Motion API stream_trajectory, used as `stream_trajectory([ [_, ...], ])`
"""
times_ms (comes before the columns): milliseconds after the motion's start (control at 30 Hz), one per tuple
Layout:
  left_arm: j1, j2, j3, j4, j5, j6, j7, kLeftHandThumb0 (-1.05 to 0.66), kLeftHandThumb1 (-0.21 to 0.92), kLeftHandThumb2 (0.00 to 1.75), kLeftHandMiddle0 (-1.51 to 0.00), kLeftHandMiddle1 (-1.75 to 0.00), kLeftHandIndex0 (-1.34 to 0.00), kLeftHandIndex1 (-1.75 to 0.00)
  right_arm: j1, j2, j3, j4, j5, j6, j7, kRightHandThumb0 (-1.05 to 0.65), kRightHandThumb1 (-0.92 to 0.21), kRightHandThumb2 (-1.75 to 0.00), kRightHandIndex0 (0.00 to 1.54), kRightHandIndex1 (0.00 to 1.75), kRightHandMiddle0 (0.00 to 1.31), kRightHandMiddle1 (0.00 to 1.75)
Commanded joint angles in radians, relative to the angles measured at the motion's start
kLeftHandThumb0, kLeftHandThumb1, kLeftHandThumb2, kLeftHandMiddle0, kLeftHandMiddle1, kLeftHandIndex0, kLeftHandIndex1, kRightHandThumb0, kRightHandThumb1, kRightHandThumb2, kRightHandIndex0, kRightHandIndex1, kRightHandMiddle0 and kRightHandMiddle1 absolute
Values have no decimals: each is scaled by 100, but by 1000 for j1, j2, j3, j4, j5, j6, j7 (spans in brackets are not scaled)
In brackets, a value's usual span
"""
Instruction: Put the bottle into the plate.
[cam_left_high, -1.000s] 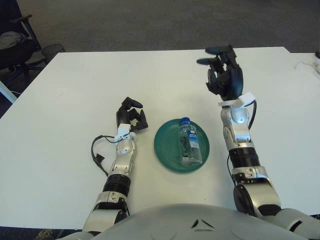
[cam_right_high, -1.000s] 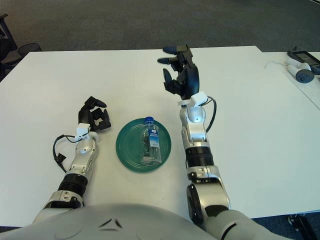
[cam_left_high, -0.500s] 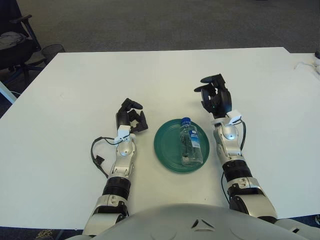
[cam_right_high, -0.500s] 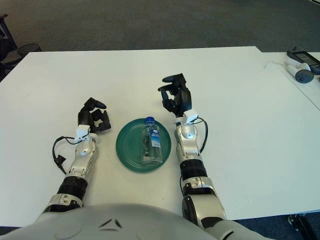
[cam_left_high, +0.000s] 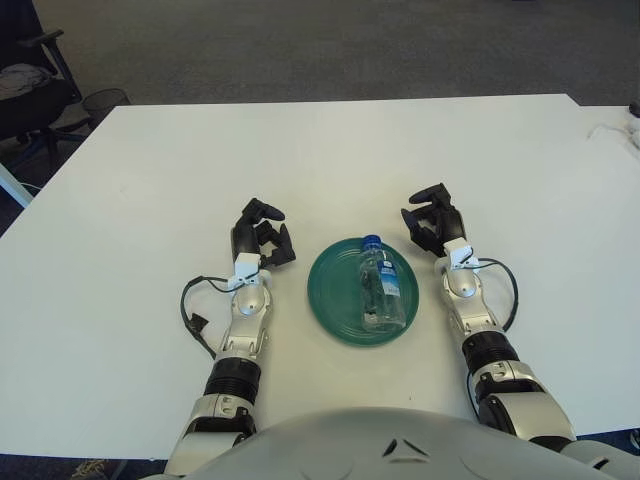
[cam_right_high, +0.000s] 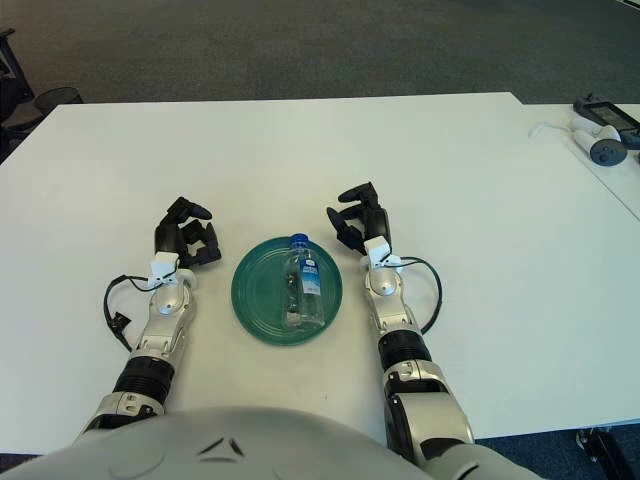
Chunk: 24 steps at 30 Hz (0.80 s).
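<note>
Centrally, white surface (cam_left_high: 330, 150) spanning nearly the whole view, carrying everything below. Green plate (cam_left_high: 336, 300) near the front edge of the surface, round, lying flat. Clear bottle (cam_left_high: 381, 291) lying on its side inside the plate, blue cap pointing away from the robot toward the far rim, label facing up, body wholly within the rim.

Left hand (cam_left_high: 262, 236) just left of the plate, apart from it, dark fingers loosely curled, holding nothing; forearm stretched along the surface toward the robot, a black cable (cam_left_high: 194, 305) looping out left of the wrist. Right hand (cam_left_high: 433, 220) just right of the plate, apart from it and level with the bottle cap, fingers partly spread and relaxed, holding nothing; a second black cable (cam_left_high: 506, 296) looping right of that wrist.

Far right of the plate, at the surface's right edge, small grey devices (cam_right_high: 600, 130) with a white cord.
</note>
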Motion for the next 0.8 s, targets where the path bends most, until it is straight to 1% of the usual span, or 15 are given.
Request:
stream_trajectory([
  [0, 46, 2, -1, 33, 0, 38, -11, -56, 12, 155, -124, -175, -77, -175, 33, -10, 15, 35, -26, -9, -25, -1, -92, -41, 36, 146, 18, 168],
  [200, 43, 6, -1, 43, -2, 28, -15, -56, 13, 155, -124, -175, -77, -175, 43, -19, 26, 37, -36, -7, -49, -1, -92, -40, 38, 145, 18, 167],
  [467, 40, 10, 0, 52, -2, 19, -19, -55, 13, 154, -124, -175, -77, -175, 55, -39, 34, 62, -54, -27, -91, -1, -92, -39, 40, 144, 19, 164],
  [767, 41, 7, 8, 49, -13, 17, -27, -55, 14, 154, -124, -175, -76, -175, 68, -47, 36, 77, -44, -35, -105, -1, -92, -39, 37, 145, 23, 163],
])
